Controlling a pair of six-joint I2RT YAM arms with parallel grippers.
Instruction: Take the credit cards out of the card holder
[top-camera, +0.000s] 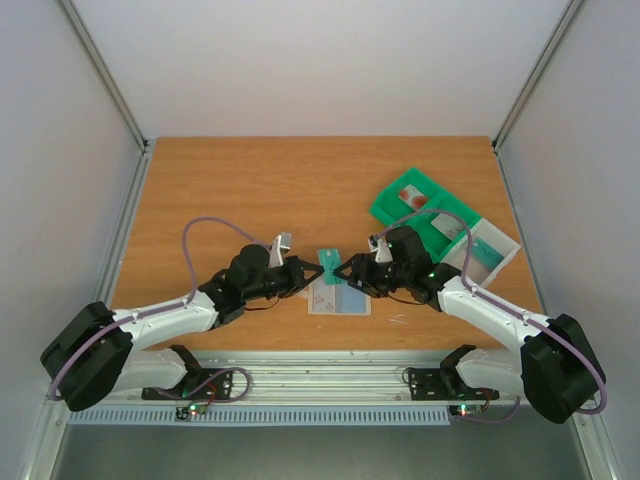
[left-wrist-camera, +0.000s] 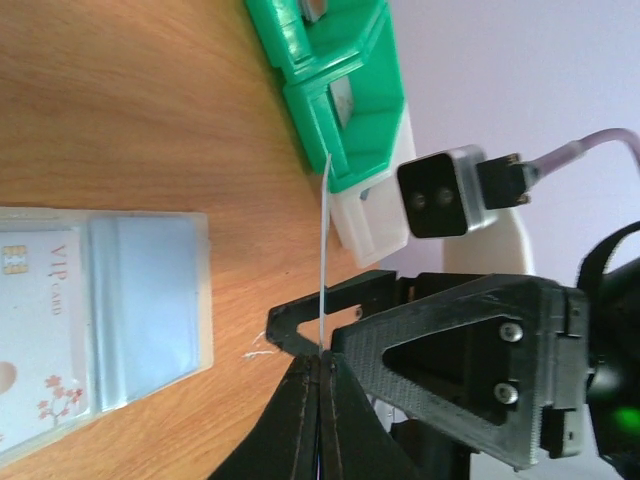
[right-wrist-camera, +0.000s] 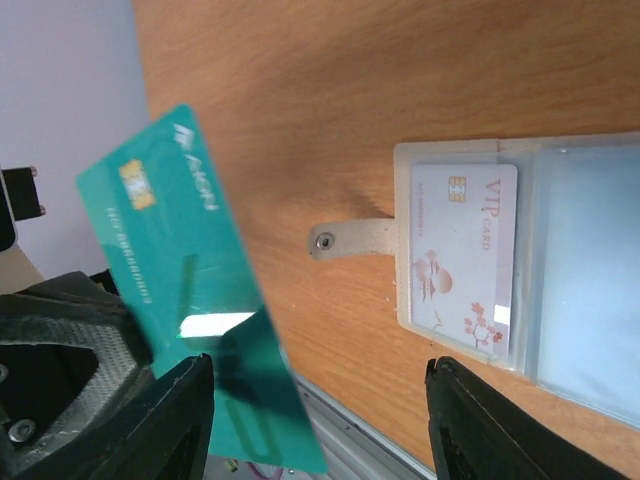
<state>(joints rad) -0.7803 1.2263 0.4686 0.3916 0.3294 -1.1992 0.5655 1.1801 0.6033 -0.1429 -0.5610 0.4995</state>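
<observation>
My left gripper (top-camera: 308, 271) (left-wrist-camera: 322, 358) is shut on a teal credit card (top-camera: 329, 262) (right-wrist-camera: 180, 270) and holds it above the table; its own wrist view shows the card edge-on (left-wrist-camera: 325, 250). Right of it, my right gripper (top-camera: 352, 275) (right-wrist-camera: 320, 375) is open, and the teal card stands close to its left finger (right-wrist-camera: 185, 420). The card holder (top-camera: 338, 298) (left-wrist-camera: 150, 300) (right-wrist-camera: 560, 350) lies flat and open on the table below both grippers. A white VIP card (right-wrist-camera: 465, 250) (left-wrist-camera: 35, 330) sits in one pocket. Its tab (right-wrist-camera: 350, 240) points away from it.
A bright green compartment tray (top-camera: 392, 213) (left-wrist-camera: 350, 110) stands at the back right with a white tray (top-camera: 500, 262) beside it. A reddish card (top-camera: 412, 195) lies in the green tray. Metal rails run along the table's near edge (top-camera: 330, 375).
</observation>
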